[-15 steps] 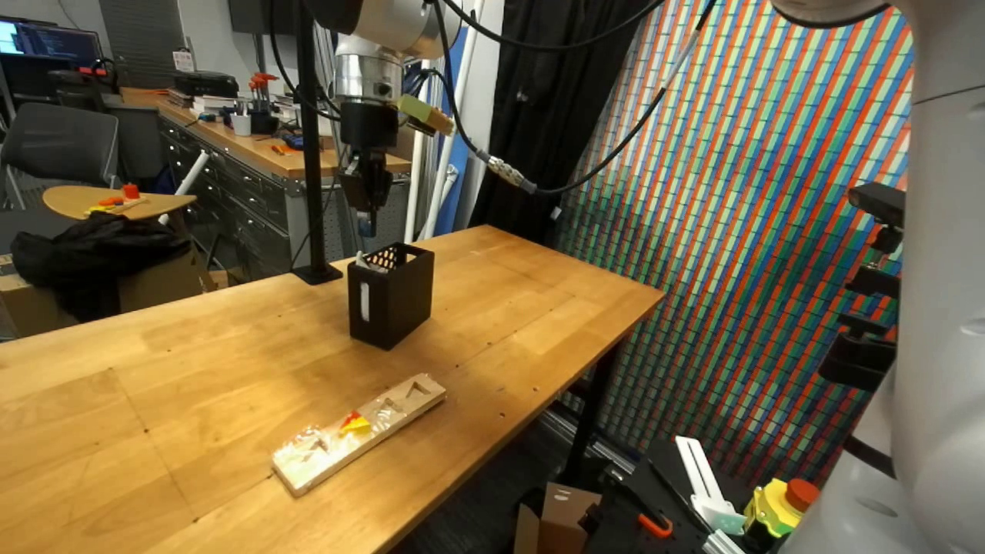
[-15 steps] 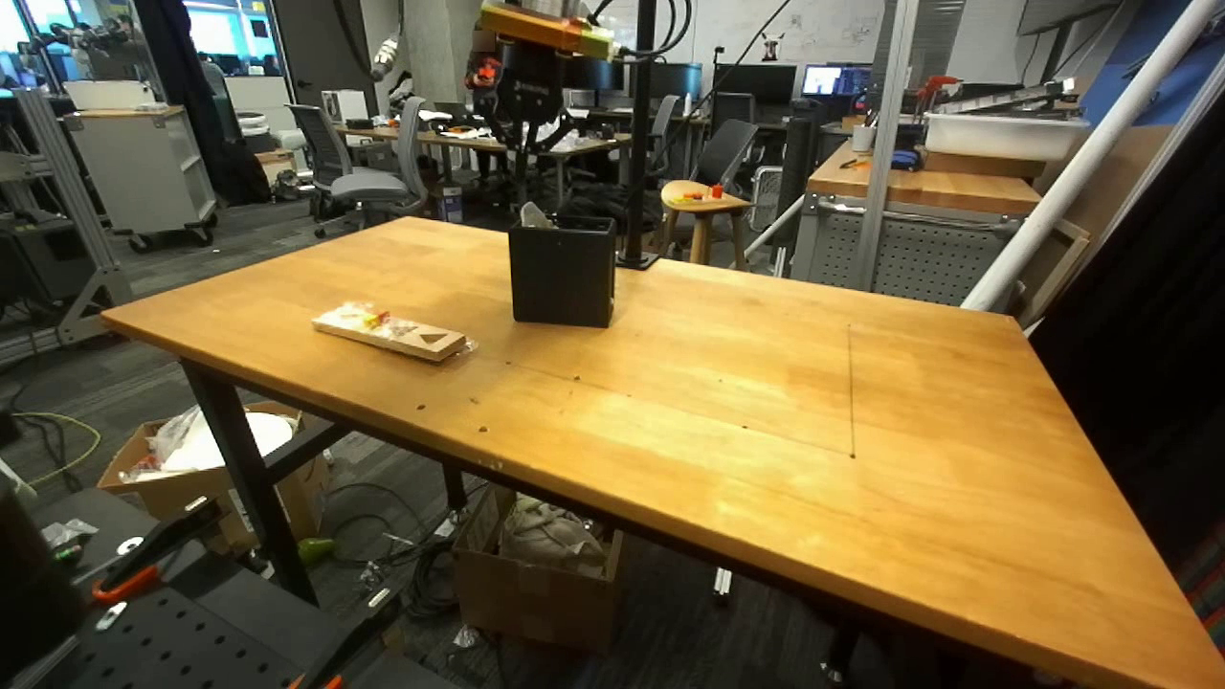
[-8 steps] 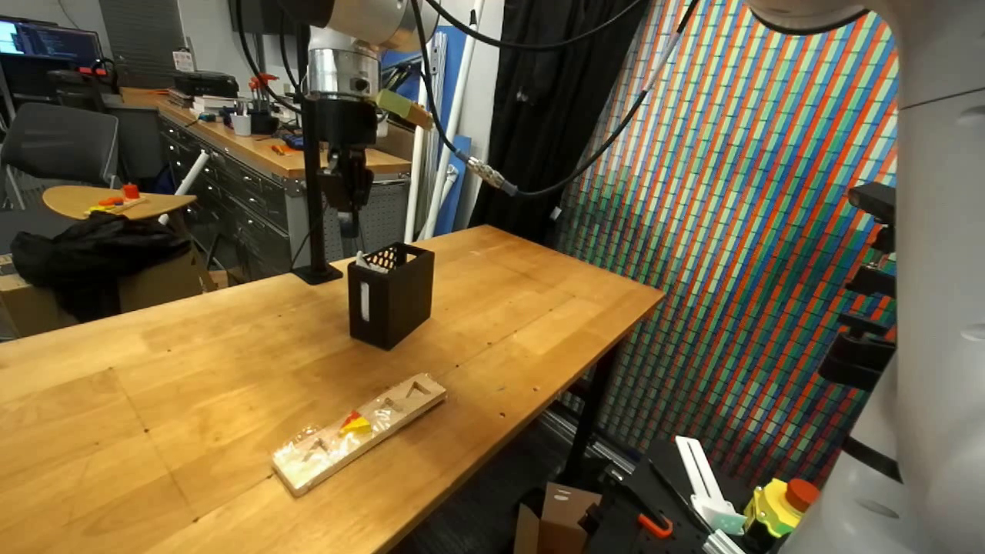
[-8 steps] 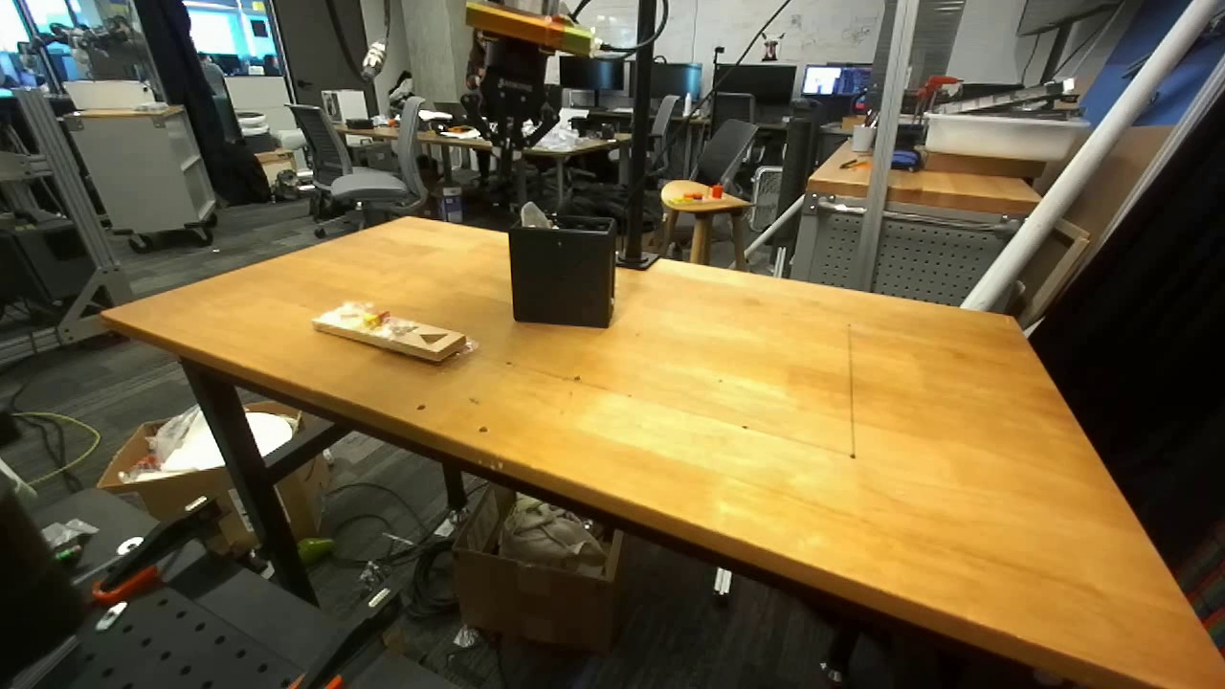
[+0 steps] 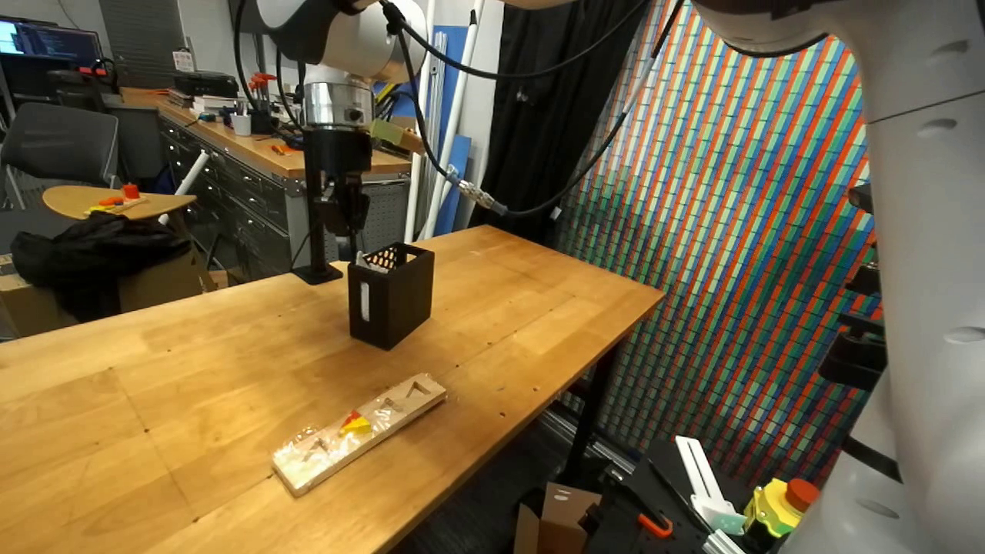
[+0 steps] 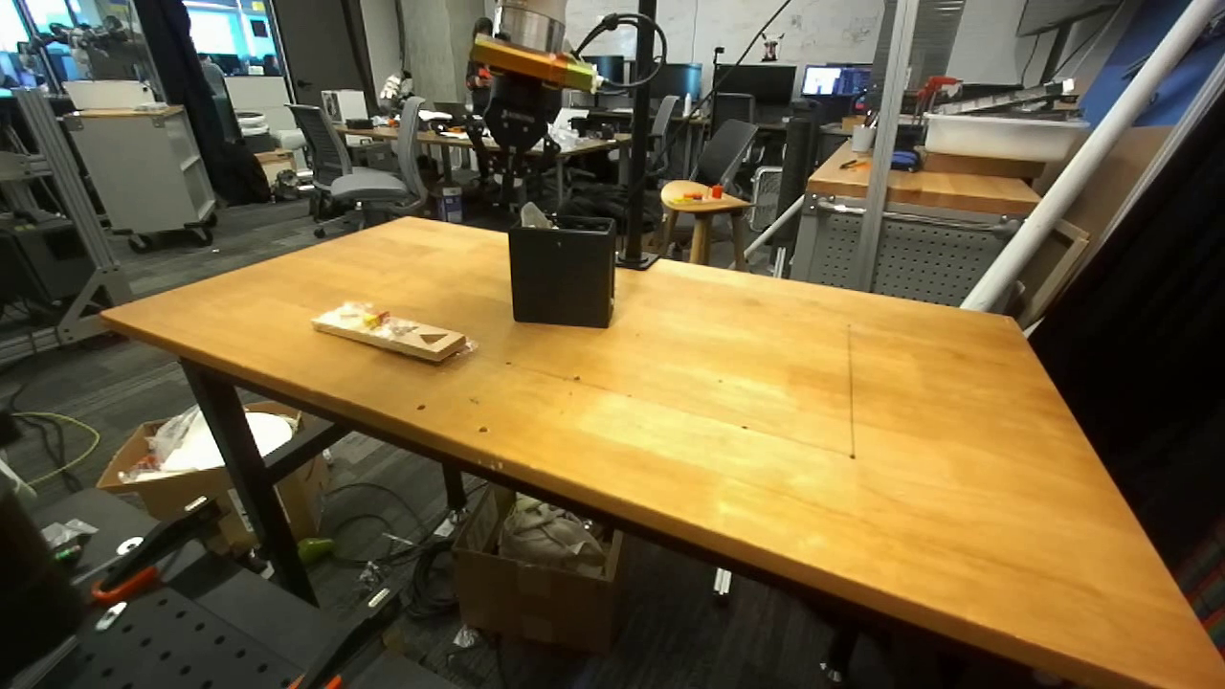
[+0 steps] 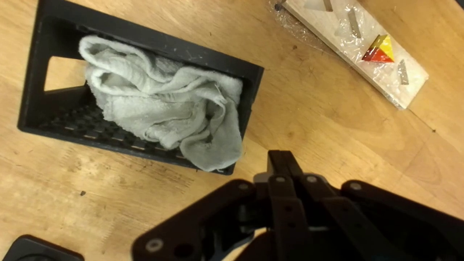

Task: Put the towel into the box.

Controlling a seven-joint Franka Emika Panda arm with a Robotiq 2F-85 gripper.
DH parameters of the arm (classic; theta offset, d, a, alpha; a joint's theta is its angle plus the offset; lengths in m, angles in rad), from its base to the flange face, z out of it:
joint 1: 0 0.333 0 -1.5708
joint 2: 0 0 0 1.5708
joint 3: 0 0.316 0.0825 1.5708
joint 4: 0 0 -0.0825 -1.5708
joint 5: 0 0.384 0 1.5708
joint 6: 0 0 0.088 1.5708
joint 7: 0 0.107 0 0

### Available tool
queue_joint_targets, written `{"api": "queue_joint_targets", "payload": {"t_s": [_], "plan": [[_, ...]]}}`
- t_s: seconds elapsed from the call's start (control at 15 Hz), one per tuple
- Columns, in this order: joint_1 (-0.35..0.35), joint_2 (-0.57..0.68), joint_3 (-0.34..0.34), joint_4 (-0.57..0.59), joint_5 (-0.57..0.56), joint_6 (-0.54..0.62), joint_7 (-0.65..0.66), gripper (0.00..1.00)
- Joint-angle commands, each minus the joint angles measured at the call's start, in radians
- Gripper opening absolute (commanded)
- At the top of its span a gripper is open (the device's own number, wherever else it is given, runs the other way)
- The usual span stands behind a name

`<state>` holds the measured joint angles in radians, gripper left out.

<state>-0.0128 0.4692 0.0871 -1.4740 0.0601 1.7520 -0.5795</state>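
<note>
Most of the towel (image 7: 166, 105) is shown only in the wrist view, where it is seen bunched in folds inside the box (image 7: 174, 47), crowded toward an end wall, with a fold reaching the rim near a corner. In both exterior views its bulk is hidden by the black walls, and just a pale tip is shown above the edge. A pale upright strip (image 5: 365, 302) on a narrow face is revealed in an exterior view. On the table (image 6: 689, 478), a wooden board (image 7: 348, 50) wrapped in clear plastic is placed near the box, and a red and yellow piece (image 7: 380, 52) is carried on it. A black post (image 6: 639, 153) is mounted close by and is partly covered by the robot arm (image 5: 377, 46) in an exterior view. The tool (image 7: 281, 154) is suspended over the table, its fingertips set together without a gap; in the wrist view they are seen outside the box, just beside a corner.
</note>
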Motion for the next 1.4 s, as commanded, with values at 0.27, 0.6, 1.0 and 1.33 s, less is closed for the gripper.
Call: {"api": "queue_joint_targets", "payload": {"t_s": [0.27, 0.6, 1.0, 1.33], "plan": [[-0.025, 0.011, 0.000, 0.026, -0.010, -0.013, -0.013, 0.03], [-0.037, 0.028, -0.001, 0.043, -0.007, -0.018, -0.025, 0.03], [-0.050, 0.043, -0.001, 0.053, -0.002, -0.019, -0.042, 0.03], [-0.063, 0.053, 0.001, 0.052, 0.009, -0.016, -0.057, 0.03]]}}
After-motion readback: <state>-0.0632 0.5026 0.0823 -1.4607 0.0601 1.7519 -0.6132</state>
